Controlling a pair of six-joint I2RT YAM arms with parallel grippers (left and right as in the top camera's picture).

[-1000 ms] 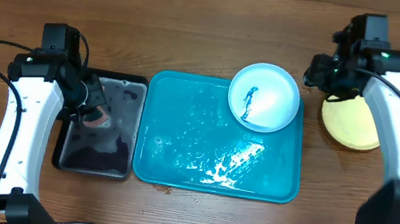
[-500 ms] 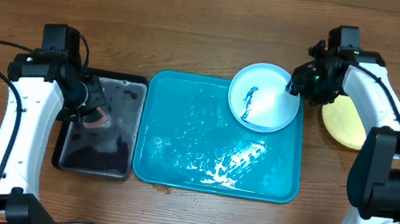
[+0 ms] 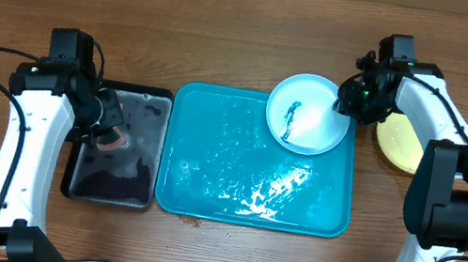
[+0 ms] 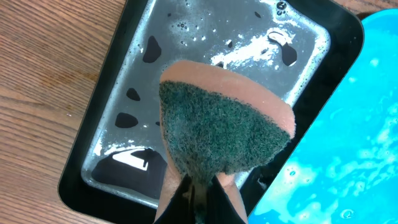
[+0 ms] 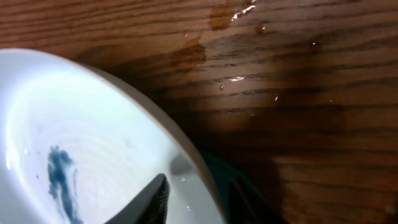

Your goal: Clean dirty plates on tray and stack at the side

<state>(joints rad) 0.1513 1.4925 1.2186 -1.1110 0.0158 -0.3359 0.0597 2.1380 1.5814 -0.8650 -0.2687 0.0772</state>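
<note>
The large tray (image 3: 222, 148) lies on the table (image 3: 232, 26) at the centre of the overhead frame, and the small tray (image 3: 125, 184) is just beside its left edge. A sponge (image 4: 224, 124) hangs over the small tray. One plate (image 3: 313, 116) sits on the large tray's upper right corner, jutting past its upper edge. The right gripper (image 3: 348, 101) straddles that plate's right rim. A second plate (image 3: 402, 150) lies on the table to the right of the large tray.
</note>
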